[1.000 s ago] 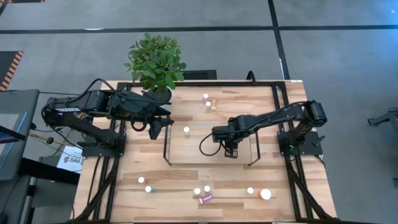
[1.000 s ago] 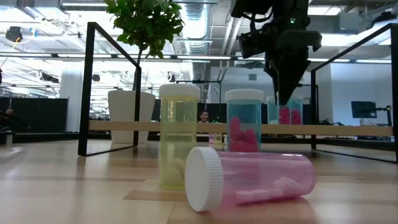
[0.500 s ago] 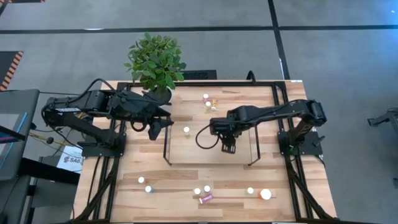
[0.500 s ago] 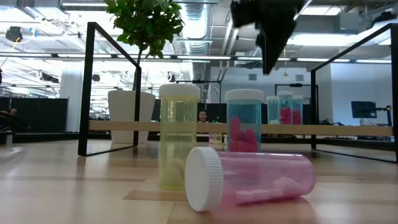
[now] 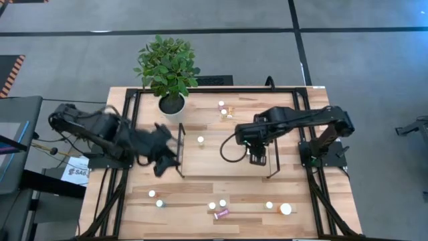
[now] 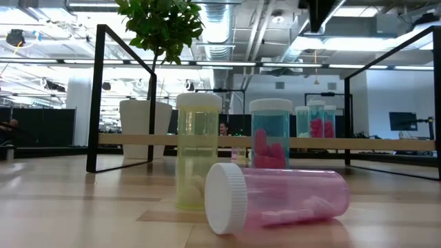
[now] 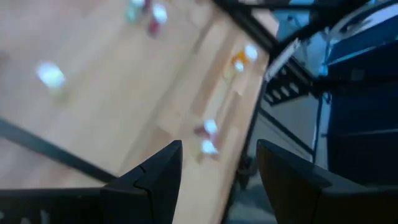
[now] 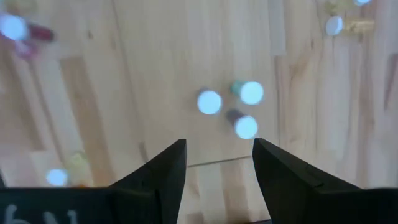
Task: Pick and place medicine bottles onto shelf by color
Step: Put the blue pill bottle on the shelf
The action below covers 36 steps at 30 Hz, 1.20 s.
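The shelf (image 5: 214, 161) is a low light-wood platform with black wire end frames in the middle of the table; in the low view its board (image 6: 138, 140) runs across. Four white-capped bottles stand on it. My right gripper (image 5: 258, 159) hangs open and empty above the shelf's right part; its wrist view (image 8: 217, 146) shows a bare gap. My left gripper (image 5: 162, 164) is open and empty just left of the shelf's left end frame, as its wrist view (image 7: 217, 149) also shows. Several bottles stand along the near edge, and a pink one (image 6: 275, 196) lies on its side.
A yellow bottle (image 6: 198, 151) and a teal bottle (image 6: 271, 134) stand upright by the lying pink one. A wider bottle (image 5: 285, 209) stands near right. Three small bottles (image 5: 225, 110) sit at the far side. A potted plant (image 5: 167, 67) stands far left.
My left gripper has swung from beside the plant pot toward the table's near edge, to the shelf's left end. My right gripper has risen from just above the pink bottles on the shelf, leaving the low view, and gone a little toward the table's right edge. The bottles stay put.
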### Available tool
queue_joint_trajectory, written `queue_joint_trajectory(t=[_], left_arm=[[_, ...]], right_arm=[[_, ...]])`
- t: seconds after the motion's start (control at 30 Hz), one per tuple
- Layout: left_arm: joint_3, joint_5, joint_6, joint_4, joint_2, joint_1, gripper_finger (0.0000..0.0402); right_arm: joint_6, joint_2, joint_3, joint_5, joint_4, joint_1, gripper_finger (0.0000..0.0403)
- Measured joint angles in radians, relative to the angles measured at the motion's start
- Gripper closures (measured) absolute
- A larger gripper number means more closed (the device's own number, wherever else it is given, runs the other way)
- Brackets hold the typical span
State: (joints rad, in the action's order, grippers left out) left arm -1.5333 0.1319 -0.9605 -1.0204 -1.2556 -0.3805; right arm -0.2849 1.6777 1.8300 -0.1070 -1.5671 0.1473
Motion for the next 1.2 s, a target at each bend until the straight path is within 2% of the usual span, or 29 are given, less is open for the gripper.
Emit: queue_joint_trajectory(t=[0.33,0.53,0.67,0.83,1.0,1.2], left_arm=[[0.000,-0.063,-0.590,-0.232,-0.171,-0.280,0.0210],[0.000,-0.064,-0.830,-0.253,-0.263,-0.387,0.0210],[0.000,-0.073,-0.908,-0.277,-0.325,-0.418,0.0210],[0.000,-0.124,-0.922,-0.280,-0.384,-0.425,0.0210],[0.003,-0.099,-0.941,-0.300,-0.417,-0.422,0.0210],[0.102,-0.090,-1.031,-0.268,-0.417,-0.422,0.0210]], right_arm=[[-0.134,-0.131,-0.048,0.000,-0.004,0.174,0.0201],[-0.213,-0.157,-0.098,-0.032,0.004,0.292,0.0200],[-0.239,-0.151,-0.121,-0.052,0.015,0.356,0.0204],[-0.258,-0.152,-0.169,-0.052,0.044,0.406,0.0206],[-0.314,-0.153,-0.185,-0.052,0.029,0.443,0.0204],[-0.320,-0.152,-0.185,-0.052,0.023,0.491,0.0208]])
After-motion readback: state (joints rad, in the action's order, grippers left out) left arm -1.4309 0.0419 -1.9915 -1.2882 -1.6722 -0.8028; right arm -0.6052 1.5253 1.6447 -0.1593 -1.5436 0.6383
